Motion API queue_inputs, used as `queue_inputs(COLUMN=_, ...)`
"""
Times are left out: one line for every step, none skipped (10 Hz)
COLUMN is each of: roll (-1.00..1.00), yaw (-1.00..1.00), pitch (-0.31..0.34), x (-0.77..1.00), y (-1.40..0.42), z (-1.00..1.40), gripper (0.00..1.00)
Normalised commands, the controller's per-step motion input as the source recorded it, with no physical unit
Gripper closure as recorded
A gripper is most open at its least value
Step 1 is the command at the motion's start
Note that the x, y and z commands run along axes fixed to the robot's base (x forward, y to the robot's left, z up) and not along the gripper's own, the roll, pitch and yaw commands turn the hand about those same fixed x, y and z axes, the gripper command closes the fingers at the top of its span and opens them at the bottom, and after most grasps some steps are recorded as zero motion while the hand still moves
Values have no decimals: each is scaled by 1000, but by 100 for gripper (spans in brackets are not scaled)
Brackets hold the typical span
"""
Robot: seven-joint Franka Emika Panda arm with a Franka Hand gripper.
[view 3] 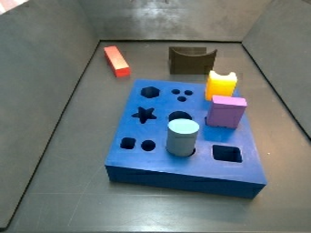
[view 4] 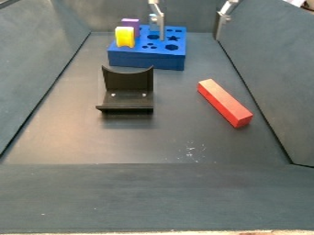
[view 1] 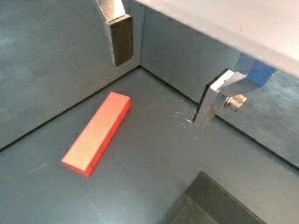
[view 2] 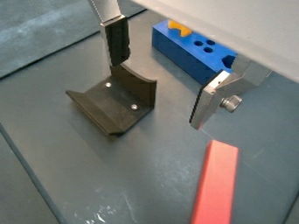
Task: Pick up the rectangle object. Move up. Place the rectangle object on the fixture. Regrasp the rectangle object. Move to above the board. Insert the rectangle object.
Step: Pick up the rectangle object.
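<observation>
The rectangle object [view 1: 97,131] is a long red-orange block lying flat on the dark floor, seen in both wrist views [view 2: 215,182] and both side views [view 3: 116,61] [view 4: 225,101]. The fixture [view 2: 114,103], a dark bracket with a curved notch, stands on the floor [view 3: 188,60] [view 4: 127,89] beside it. The blue board [view 3: 155,162] with cut-out holes lies close by [view 2: 193,54] [view 4: 153,57]. My gripper [view 1: 162,92] [view 2: 159,94] hangs open and empty above the floor, apart from the block and the fixture; only its fingertips [view 4: 156,13] show at the top edge of a side view.
On the board stand a yellow notched block [view 3: 220,85] [view 4: 124,36], a pink-purple cube [view 3: 226,111] and a pale blue cylinder [view 3: 181,136]. Dark sloping walls [view 3: 55,100] enclose the floor on all sides.
</observation>
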Motion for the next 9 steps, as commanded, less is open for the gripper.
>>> queue_inputs(roll=-123, yaw=0, pitch=-449, x=-754, y=0, z=-206, gripper=0)
queue_inputs(roll=-106, yaw=169, pitch=-366, x=-589, y=0, z=-237, gripper=0)
queue_inputs(roll=-47, yaw=326, pitch=-311, x=-514, y=0, z=-254, gripper=0)
queue_inputs(roll=-13, yaw=440, pitch=-289, x=-454, y=0, z=-297, gripper=0)
queue_inputs(roll=0, yaw=557, pitch=-250, x=-386, y=0, z=-337, gripper=0)
queue_inputs(roll=13, yaw=711, pitch=-186, x=-251, y=-6, z=-406, gripper=0)
queue_inputs(roll=0, yaw=920, pitch=-199, x=0, y=6, z=-446, gripper=0)
queue_inputs(roll=0, yaw=1000, pitch=-153, x=0, y=29, z=-446, gripper=0)
queue_inputs(roll=-3, yaw=1000, pitch=-107, x=0, y=0, z=-429, gripper=0)
